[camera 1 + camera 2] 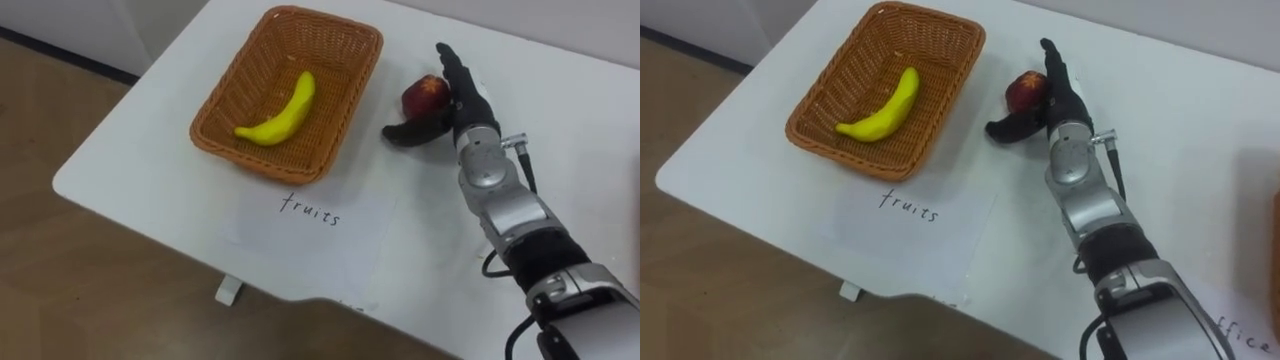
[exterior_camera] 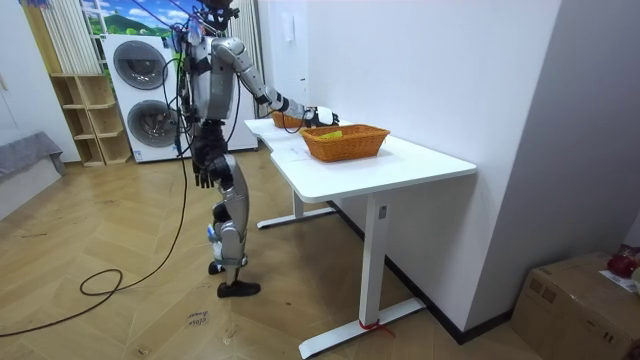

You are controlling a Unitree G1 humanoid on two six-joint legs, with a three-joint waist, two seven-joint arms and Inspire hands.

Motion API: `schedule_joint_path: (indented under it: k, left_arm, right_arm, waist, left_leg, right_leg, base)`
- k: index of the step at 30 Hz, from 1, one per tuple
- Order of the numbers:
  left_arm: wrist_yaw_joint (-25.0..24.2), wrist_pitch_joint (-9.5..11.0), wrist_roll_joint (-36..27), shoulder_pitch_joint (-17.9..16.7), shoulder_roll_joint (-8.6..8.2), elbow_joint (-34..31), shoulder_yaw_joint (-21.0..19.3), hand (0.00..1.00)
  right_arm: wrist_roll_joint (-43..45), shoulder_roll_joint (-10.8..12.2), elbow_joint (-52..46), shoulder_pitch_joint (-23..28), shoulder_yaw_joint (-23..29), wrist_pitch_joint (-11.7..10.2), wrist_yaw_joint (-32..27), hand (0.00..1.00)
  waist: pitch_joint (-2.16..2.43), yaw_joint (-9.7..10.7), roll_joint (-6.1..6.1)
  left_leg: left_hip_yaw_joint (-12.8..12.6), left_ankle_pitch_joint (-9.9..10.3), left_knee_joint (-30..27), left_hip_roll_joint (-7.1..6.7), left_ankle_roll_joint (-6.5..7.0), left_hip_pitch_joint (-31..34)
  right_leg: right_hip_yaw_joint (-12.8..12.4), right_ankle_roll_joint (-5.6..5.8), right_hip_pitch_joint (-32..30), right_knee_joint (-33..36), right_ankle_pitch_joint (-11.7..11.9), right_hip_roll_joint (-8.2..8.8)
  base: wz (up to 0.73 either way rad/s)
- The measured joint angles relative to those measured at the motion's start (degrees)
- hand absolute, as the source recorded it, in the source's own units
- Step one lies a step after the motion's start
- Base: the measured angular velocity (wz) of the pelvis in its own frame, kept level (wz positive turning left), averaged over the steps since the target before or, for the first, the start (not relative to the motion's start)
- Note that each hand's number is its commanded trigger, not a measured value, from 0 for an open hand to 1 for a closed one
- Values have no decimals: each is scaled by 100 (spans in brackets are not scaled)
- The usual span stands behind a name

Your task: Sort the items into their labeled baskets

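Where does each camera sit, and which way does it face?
Left eye view: on the head, facing down at wicker basket, banana, apple; right hand shows.
Right eye view: beside it, same scene and hand.
Room view: across the room, facing the whole robot at the white table, left hand hanging.
All share the basket.

Handwritten "fruits" on paper sheet (image 1: 350, 250), just beside wicker basket (image 1: 255, 160)

Robot: upper left, standing at the surface (image 2: 420, 165).
Robot hand (image 2: 322, 118): stretched over surface, behind basket (image 2: 345, 143).
Basket: frame centre.
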State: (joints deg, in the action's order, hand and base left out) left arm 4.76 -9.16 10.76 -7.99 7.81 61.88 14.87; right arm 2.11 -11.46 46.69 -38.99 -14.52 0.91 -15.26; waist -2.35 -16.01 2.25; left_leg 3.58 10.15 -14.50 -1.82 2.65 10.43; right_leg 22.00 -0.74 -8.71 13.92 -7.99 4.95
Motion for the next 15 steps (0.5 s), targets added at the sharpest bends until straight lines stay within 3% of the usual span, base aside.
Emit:
schedule_joint_path:
  k: [15]
  left_arm:
    - [7,11,9,90,20,-12,-58,0]
  right_arm:
    - [451,-313,64,-98,3,-16,222,100]
  waist:
    - [23,-18,36]
  left_leg:
    - [-9,0,-1,4,-1,2]
  right_leg:
    - [6,-2,10,-31,1,-10]
  base:
    - [0]
